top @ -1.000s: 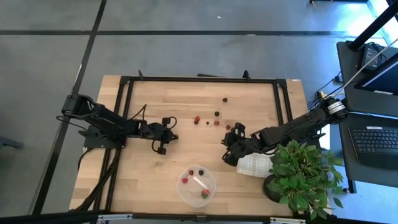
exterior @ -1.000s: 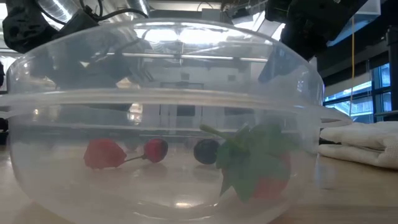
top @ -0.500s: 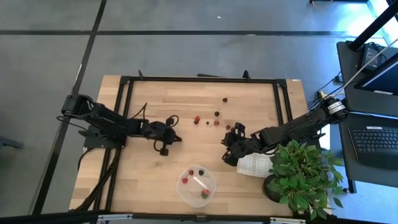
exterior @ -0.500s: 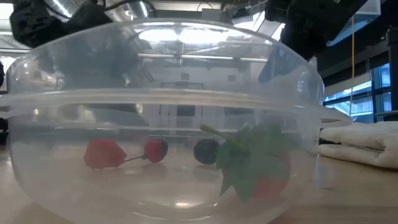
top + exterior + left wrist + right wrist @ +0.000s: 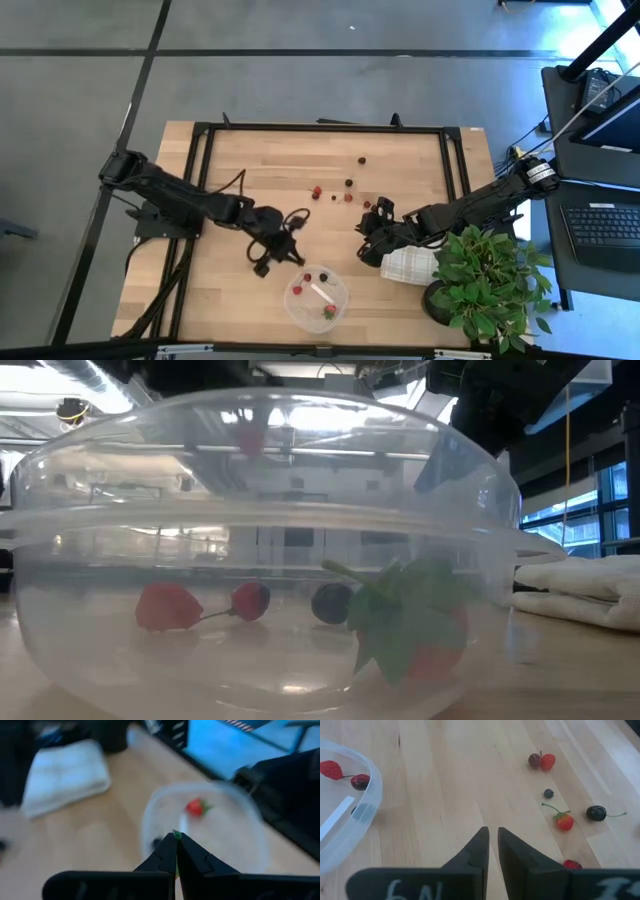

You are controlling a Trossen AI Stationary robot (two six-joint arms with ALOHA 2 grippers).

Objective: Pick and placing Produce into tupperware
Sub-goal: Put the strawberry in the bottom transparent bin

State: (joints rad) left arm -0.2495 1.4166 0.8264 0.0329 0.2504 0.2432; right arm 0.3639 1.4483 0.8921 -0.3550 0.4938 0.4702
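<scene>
Moved since earlier: left arm has swung from the worktop's middle toward the near edge, so the left gripper (image 5: 283, 250) now hangs just beside the tupperware's rim; the right arm has not shifted.
Left gripper: fingers (image 5: 167, 855) pinched together on a tiny green bit, apparently a stem, at their tips; the piece it belongs to cannot be made out.
Right gripper (image 5: 371, 236): clenched on nothing, well above the worktop just beside the folded white cloth (image 5: 410, 266), pointing across bare wood toward the tupperware.
Tupperware (image 5: 342, 302): round, clear, upright near the worktop's (image 5: 230, 290) front edge, between the two arms.
Inside the tupperware: a strawberry with green leaves (image 5: 415, 630), a raspberry-like red piece (image 5: 166, 606), a red cherry (image 5: 250, 600), and a dark cherry (image 5: 330, 602), all on the bottom.
Loose produce: scattered on the worktop's far half, well apart from the tupperware; a small strawberry (image 5: 564, 821), a dark cherry with stem (image 5: 596, 813), a blueberry (image 5: 548, 793), and a raspberry (image 5: 548, 761) touching a dark berry (image 5: 534, 760).
Potted plant (image 5: 490, 280): at the worktop's right front corner, beside the cloth.
</scene>
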